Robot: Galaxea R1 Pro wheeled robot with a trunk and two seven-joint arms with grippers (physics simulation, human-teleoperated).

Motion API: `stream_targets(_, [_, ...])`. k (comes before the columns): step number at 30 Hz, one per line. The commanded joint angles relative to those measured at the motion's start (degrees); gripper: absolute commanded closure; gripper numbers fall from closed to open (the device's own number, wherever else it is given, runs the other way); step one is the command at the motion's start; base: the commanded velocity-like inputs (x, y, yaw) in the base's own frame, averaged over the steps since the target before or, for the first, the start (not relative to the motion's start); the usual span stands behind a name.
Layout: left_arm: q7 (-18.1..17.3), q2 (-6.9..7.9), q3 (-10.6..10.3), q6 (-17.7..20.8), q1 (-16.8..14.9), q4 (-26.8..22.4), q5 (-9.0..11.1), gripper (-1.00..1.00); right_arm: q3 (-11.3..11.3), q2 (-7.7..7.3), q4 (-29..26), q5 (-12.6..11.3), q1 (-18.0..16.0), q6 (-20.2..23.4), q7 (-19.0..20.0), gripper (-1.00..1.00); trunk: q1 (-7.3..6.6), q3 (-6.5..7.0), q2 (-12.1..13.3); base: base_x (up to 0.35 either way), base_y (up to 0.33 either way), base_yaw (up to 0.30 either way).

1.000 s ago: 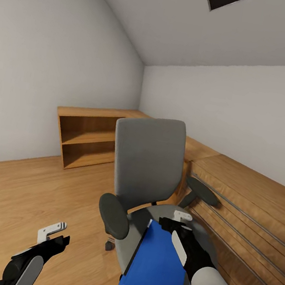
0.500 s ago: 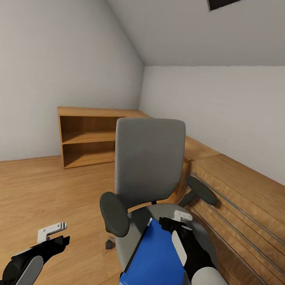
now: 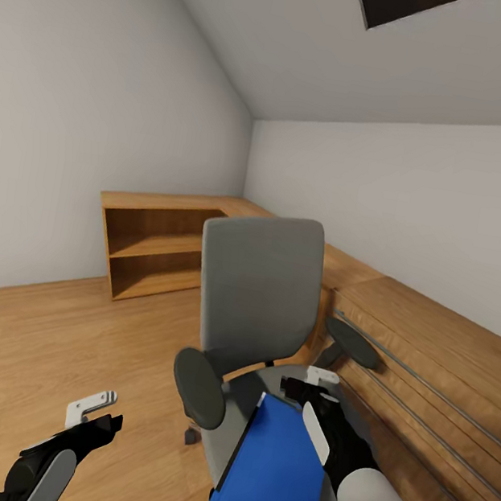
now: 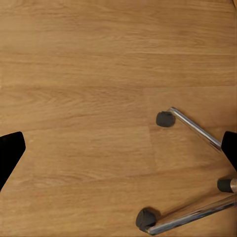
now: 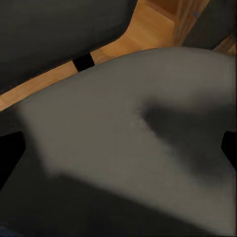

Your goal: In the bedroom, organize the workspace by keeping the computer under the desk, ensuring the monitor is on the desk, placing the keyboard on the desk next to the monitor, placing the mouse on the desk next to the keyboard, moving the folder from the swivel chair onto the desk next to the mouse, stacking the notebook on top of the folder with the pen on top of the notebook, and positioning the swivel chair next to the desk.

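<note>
A blue folder (image 3: 274,475) lies on the seat of the grey swivel chair (image 3: 257,284), which stands in the middle of the head view. My right gripper (image 3: 308,382) hovers over the seat at the folder's far right corner. In the right wrist view the right gripper (image 5: 118,148) is open, its fingertips far apart with only the grey seat (image 5: 128,118) between them. My left gripper (image 3: 98,408) hangs open low on the left above the floor, beside the chair. The left wrist view looks past the left gripper (image 4: 118,148) at the chair's chrome legs (image 4: 195,128) and casters.
A low wooden shelf unit (image 3: 153,246) stands against the far wall behind the chair. A wooden panelled structure (image 3: 429,354) with metal rails runs along the right wall, close to the chair's right armrest (image 3: 353,343). Wooden floor (image 3: 23,343) lies to the left.
The whole head picture has shifted slightly, so the camera moved. Both grippers moved with it, and the folder keeps the same place relative to the chair.
</note>
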Motion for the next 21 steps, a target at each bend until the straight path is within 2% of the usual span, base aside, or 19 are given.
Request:
stream_targets(1, [0.44,-0.03,0.05,0.16,-0.03,-0.08,0.61,-1.0,0.31,-0.06,-0.43,-0.61,-0.02,0.22,-0.54,-1.0,-0.23,0.12,0.39,0.0,0.0,0.0])
stream_targets(9, [0.53,-0.07,0.05,0.16,-0.03,0.0,0.61,-1.0,0.27,-0.16,-1.13,-0.61,-0.02,0.14,-0.54,-1.0,-1.99,1.56,3.6,0.0,0.0,0.0])
stream_targets(11, [0.53,-0.05,0.05,0.16,-0.03,0.0,0.61,-1.0,0.16,-0.19,-3.54,-0.64,-0.01,0.39,-0.54,-1.0,-2.21,1.74,4.0,0.0,0.0,0.0])
stream_targets(14, [0.43,-0.04,0.05,0.17,-0.03,0.01,0.56,-1.0,0.11,-0.24,-9.45,-0.74,0.71,1.8,-0.58,-1.0,-2.21,1.74,4.0,0.0,0.0,0.0])
stream_targets(15, [0.34,0.02,0.07,0.16,-0.03,0.01,0.55,-1.0,0.1,-0.21,-17.44,-0.77,4.64,6.79,-0.68,-1.0,-2.21,1.74,4.0,0.0,0.0,0.0])
stream_targets(17, [0.3,0.04,0.11,0.16,-0.03,0.01,0.53,-1.0,0.07,-0.19,-24.66,-0.87,8.0,9.91,-1.14,-1.0,-2.21,1.74,4.0,0.0,0.0,0.0])
stream_targets(21, [0.22,0.05,0.13,0.18,-0.03,0.01,0.64,-1.0,0.08,-0.18,-32.84,-1.09,11.89,11.7,-2.01,-1.0,-2.21,1.74,4.0,0.0,0.0,0.0])
